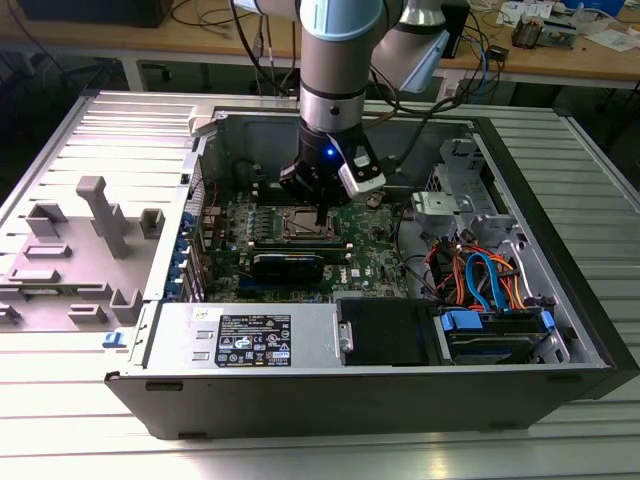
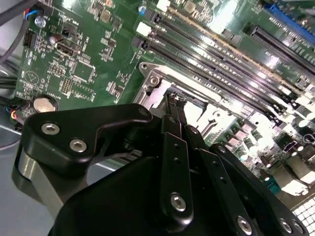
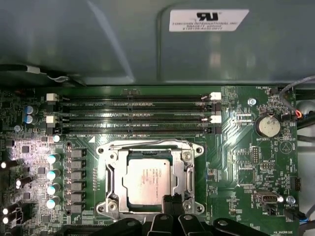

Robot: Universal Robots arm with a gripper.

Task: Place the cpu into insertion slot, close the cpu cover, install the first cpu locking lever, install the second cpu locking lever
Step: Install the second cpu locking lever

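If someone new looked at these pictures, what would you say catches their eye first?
Probably the pincer, lowered into the open computer case over the green motherboard. Next, in the first wrist view, the silvery cpu lying in the insertion slot, with the cpu cover closed around it, just below the long black memory slots.

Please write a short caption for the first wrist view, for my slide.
The gripper is at the edge of the closed cpu cover, with the cpu seated in the socket on the green motherboard.
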